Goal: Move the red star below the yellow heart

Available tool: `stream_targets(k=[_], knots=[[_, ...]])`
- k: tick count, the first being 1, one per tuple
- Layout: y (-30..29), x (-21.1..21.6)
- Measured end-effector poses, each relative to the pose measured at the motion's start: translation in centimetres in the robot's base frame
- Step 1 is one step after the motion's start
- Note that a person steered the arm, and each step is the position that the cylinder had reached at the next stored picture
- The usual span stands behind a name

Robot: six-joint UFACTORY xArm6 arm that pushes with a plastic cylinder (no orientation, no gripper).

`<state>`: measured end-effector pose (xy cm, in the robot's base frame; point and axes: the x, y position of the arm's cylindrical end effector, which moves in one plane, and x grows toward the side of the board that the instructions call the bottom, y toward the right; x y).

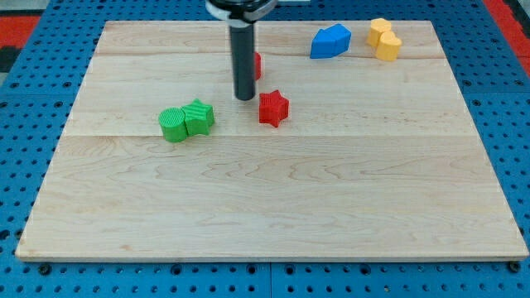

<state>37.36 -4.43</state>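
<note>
The red star lies on the wooden board, a little above its middle. My tip stands just to the star's upper left, a small gap apart. Two yellow blocks sit touching at the view's top right: one above and one below; I cannot tell which is the heart. A second red block is mostly hidden behind my rod.
A blue block lies left of the yellow pair near the top edge. A green round block and a green star touch each other at the left. The board rests on a blue pegboard.
</note>
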Motion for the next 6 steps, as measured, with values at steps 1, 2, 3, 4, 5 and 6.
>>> stream_targets(k=[1,2,3,4,5,6], knots=[[0.4,2.3],[8.8,2.5],[13.8,2.5],[17.0,2.6],[17.6,3.4],[18.8,5.5]])
